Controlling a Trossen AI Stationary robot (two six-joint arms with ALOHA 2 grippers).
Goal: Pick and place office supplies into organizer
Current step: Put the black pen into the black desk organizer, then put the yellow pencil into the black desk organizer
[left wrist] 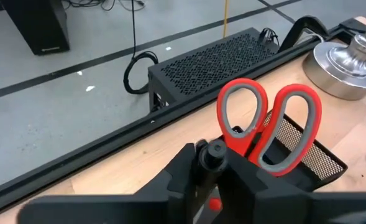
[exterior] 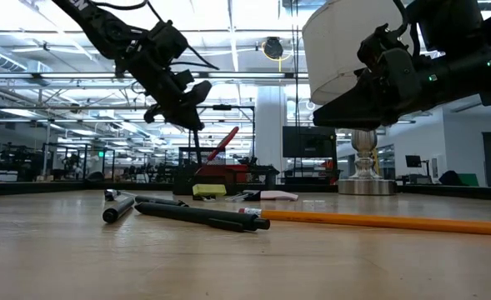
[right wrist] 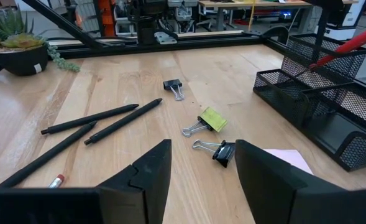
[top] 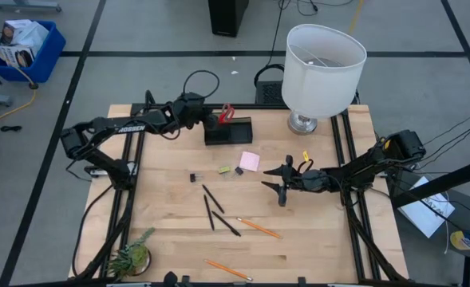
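Scissors (left wrist: 266,124), stiff and fairly light, stand handles-up in the organizer (top: 227,130); grip the handles. Left pincer (top: 211,119) state: cannot tell; right pincer (right wrist: 198,171) apart, holding nothing.

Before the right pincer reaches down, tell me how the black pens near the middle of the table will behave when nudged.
The black pens look slim and round, so a sideways push would probably roll them. They lie close together, so moving one may well shift its neighbours. They look stiff and light, so a grasp across the barrel should lift one without bending.

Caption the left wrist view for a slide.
Left gripper above red-handled scissors standing in the black mesh organizer.
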